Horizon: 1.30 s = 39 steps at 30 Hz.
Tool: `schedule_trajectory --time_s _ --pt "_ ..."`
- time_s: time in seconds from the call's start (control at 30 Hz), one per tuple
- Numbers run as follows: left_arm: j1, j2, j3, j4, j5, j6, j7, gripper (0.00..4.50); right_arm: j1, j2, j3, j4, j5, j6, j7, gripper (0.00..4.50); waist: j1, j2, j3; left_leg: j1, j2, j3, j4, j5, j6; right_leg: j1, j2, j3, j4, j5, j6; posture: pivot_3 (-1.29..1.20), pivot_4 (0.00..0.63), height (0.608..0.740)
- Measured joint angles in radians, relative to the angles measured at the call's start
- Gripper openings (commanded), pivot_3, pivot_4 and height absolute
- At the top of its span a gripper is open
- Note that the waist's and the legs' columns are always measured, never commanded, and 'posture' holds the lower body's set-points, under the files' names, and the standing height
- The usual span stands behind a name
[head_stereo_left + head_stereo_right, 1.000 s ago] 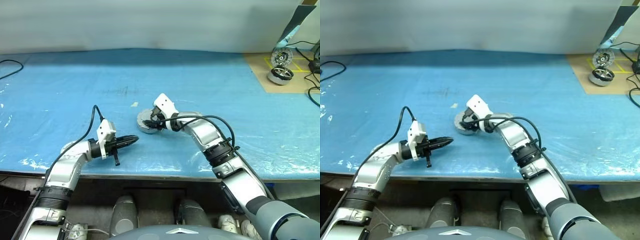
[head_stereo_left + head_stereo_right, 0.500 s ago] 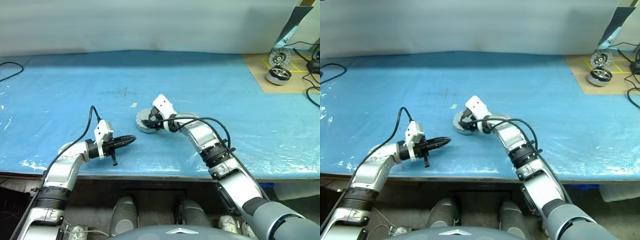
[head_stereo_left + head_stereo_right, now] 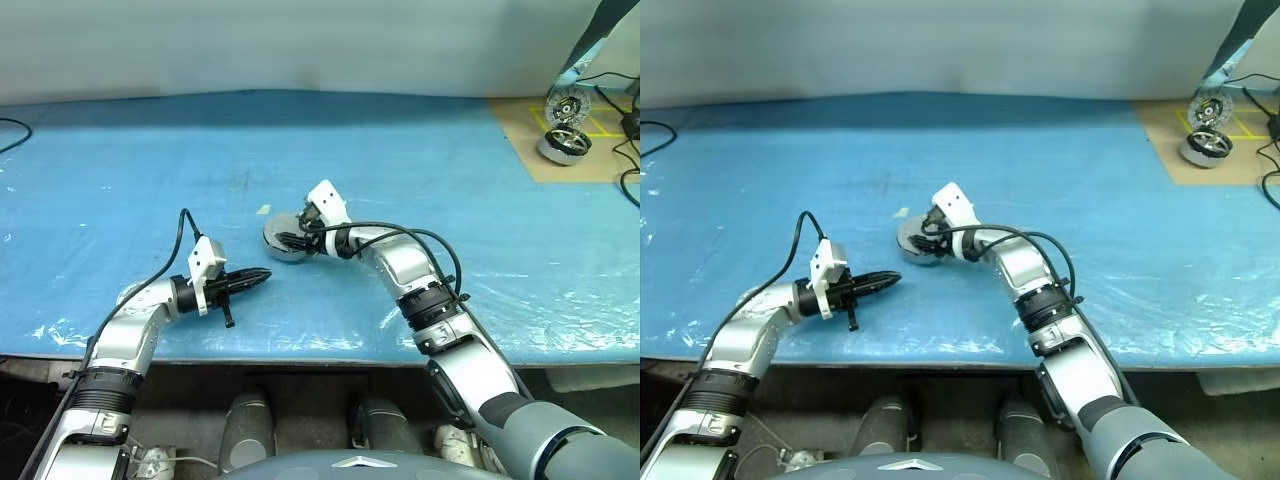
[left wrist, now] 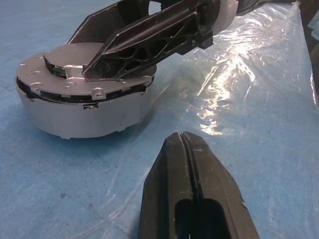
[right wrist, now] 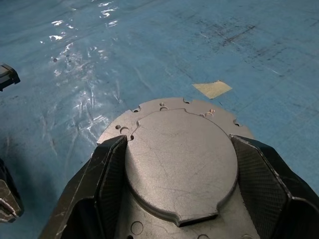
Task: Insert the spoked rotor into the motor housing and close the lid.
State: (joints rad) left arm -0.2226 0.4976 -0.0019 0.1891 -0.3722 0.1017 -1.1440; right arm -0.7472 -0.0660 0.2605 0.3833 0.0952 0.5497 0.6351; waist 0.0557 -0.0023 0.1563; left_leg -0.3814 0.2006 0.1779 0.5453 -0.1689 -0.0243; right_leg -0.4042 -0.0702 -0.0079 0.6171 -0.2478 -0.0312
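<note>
Silver lid (image 5: 182, 167) rests not yet seated on the motor housing (image 4: 84, 112) mid-table as the right gripper (image 5: 182, 199) straddles it, 2 fingers spread wide, the closing step apparently needing alignment and a press down before release, the left gripper (image 4: 185, 149) pinched empty nearby.

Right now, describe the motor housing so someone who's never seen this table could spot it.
On the blue table, near its middle, the motor housing is a round, squat silver drum with its flat lid on top. The right tool straddles that lid; the other round motors lie far off on the brown board.
</note>
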Motion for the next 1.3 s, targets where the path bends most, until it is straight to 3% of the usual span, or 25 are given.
schedule_trajectory --time_s 0.3,0.47,0.83,1.3 --pt "0.000 0.000 0.000 0.000 -0.001 -0.005 -0.002 0.00 -0.040 0.024 -0.023 0.028 0.005 0.042 0.000 2.95 -0.012 -0.001 0.001 0.000 0.000 0.000 0.001 0.000 0.000 0.000 0.000 0.000 0.000 -0.002 -0.004 0.00 0.150 0.740" --pt "-0.002 0.000 0.003 -0.001 -0.007 0.010 0.001 0.00 -0.107 0.025 0.042 0.087 -0.063 0.045 -0.024 2.95 -0.014 -0.001 0.001 0.001 0.000 0.000 0.001 0.000 0.000 0.000 0.000 0.000 0.001 -0.002 -0.004 0.00 0.150 0.740" --pt "-0.011 0.023 0.060 0.031 -0.022 0.016 0.016 0.00 -0.196 0.094 0.049 0.231 -0.113 0.062 -0.092 2.95 -0.015 0.000 0.001 0.013 -0.001 0.001 0.000 0.000 0.000 0.009 0.000 0.006 0.002 -0.003 -0.004 0.00 0.150 0.740" --pt "-0.012 0.023 0.073 0.032 -0.023 0.016 0.031 0.00 -0.223 0.169 -0.010 0.414 -0.133 -0.032 -0.330 2.95 -0.003 0.006 -0.002 0.034 -0.010 -0.001 -0.012 -0.004 0.003 0.015 -0.005 0.010 0.001 -0.008 0.004 0.00 0.150 0.740"
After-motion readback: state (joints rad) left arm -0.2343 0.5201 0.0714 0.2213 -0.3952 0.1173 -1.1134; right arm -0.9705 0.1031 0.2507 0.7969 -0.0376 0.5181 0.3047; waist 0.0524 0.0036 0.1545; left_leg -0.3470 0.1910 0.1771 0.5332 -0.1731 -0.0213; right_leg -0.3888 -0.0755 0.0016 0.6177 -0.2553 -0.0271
